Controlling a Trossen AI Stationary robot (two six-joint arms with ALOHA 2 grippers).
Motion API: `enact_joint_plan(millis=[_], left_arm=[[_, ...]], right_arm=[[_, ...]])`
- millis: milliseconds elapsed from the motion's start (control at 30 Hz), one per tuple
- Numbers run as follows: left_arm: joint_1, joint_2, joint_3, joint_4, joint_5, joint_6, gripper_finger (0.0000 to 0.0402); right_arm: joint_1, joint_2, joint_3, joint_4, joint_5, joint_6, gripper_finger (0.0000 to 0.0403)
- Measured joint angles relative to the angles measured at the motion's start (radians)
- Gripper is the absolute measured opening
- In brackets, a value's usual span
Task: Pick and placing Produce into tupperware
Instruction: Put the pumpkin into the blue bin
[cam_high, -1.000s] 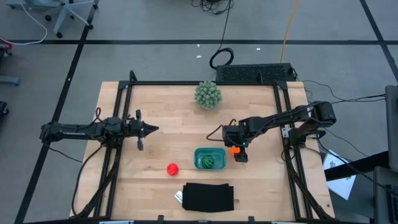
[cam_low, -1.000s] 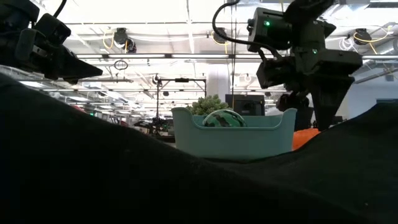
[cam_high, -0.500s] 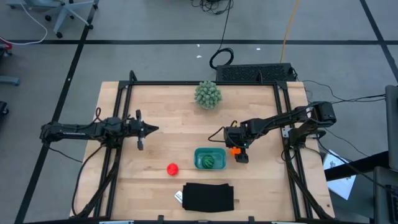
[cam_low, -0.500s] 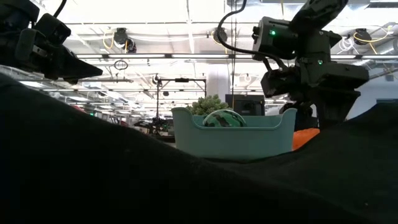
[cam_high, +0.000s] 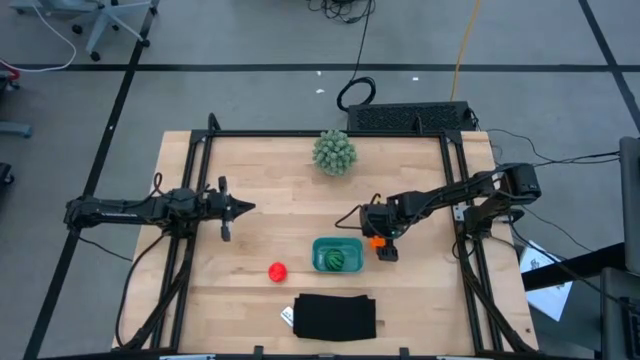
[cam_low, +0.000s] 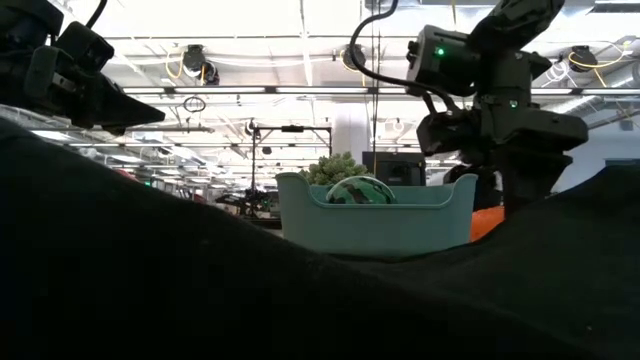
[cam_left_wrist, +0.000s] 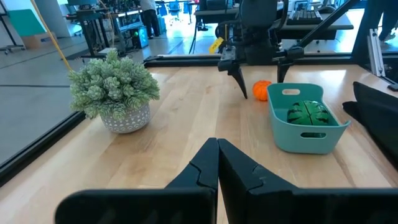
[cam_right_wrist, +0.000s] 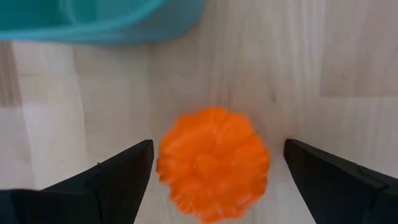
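The orange ball (cam_right_wrist: 213, 163) lies on the table just off the right end of the teal tupperware (cam_high: 337, 254). My right gripper (cam_right_wrist: 217, 149) is open and points down over the ball, one finger (cam_right_wrist: 118, 177) on each side, apart from it. In the high view the gripper (cam_high: 381, 243) partly covers the orange ball (cam_high: 376, 241). The striped green melon (cam_high: 335, 260) sits inside the tupperware. The red ball (cam_high: 277, 271) rests on the wood left of the container. My left gripper (cam_high: 243, 208) waits shut at mid-left, above the table.
A spiky pale-green plant in a pot (cam_high: 334, 151) stands near the far edge. A flat black rectangle (cam_high: 334, 316) lies at the near edge, in front of the tupperware. Bare wood stretches between the left gripper and the container.
My right gripper has come down a little over the orange ball, staying open with its fingers astride it. The ball, the container and the left arm have kept still.
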Motion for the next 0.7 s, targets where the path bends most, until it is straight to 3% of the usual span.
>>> enact_joint_plan(millis=[700], left_arm=[[0.000,0.000,0.000,-0.007,0.000,-0.003,0.0006]], right_arm=[[0.013,0.000,0.000,0.005,-0.003,0.004,0.0357]])
